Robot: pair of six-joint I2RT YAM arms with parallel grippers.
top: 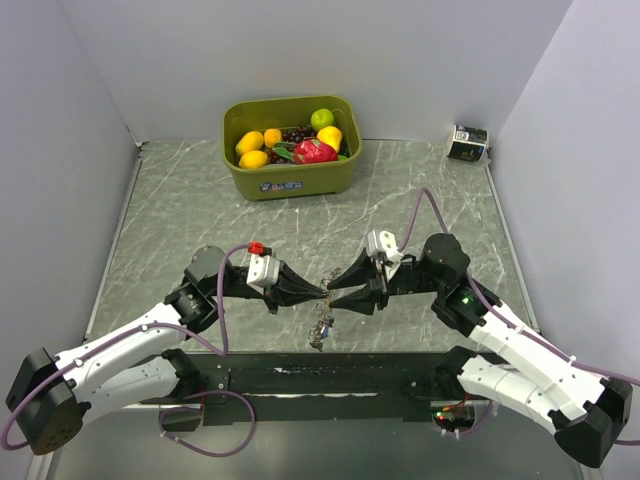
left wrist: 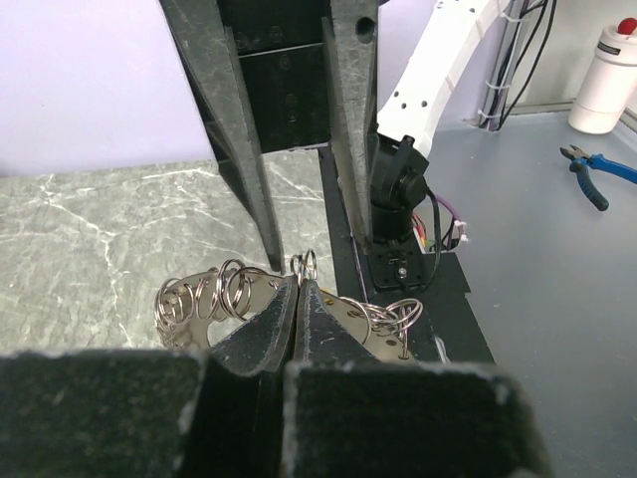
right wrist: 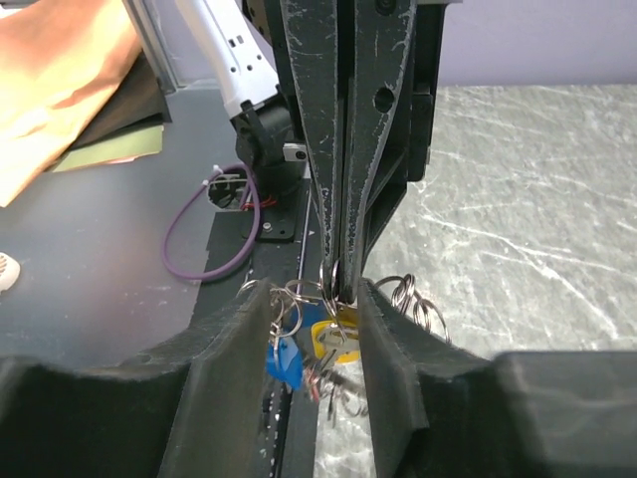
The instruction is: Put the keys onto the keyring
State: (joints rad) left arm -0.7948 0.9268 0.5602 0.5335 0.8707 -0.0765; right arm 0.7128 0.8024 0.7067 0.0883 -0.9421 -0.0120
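The keyring (left wrist: 214, 297) is a metal piece carrying several silver split rings. My left gripper (left wrist: 299, 282) is shut on it, and one ring (left wrist: 305, 264) sticks up above the tips. In the top view the left gripper (top: 321, 292) holds it above the table's near edge, and the keys (top: 322, 330) hang below. My right gripper (right wrist: 314, 299) is open, with its fingers on either side of the left gripper's shut tips. A blue-headed key (right wrist: 287, 363) and a yellow-headed key (right wrist: 336, 336) dangle between them. In the top view the right gripper (top: 336, 287) faces the left one, tip to tip.
A green bin (top: 292, 180) of fruit stands at the back centre. A small dark box (top: 467, 143) sits at the back right corner. A black strip (top: 330, 375) runs along the near edge under the keys. Grey walls close in the marble table (top: 180, 220).
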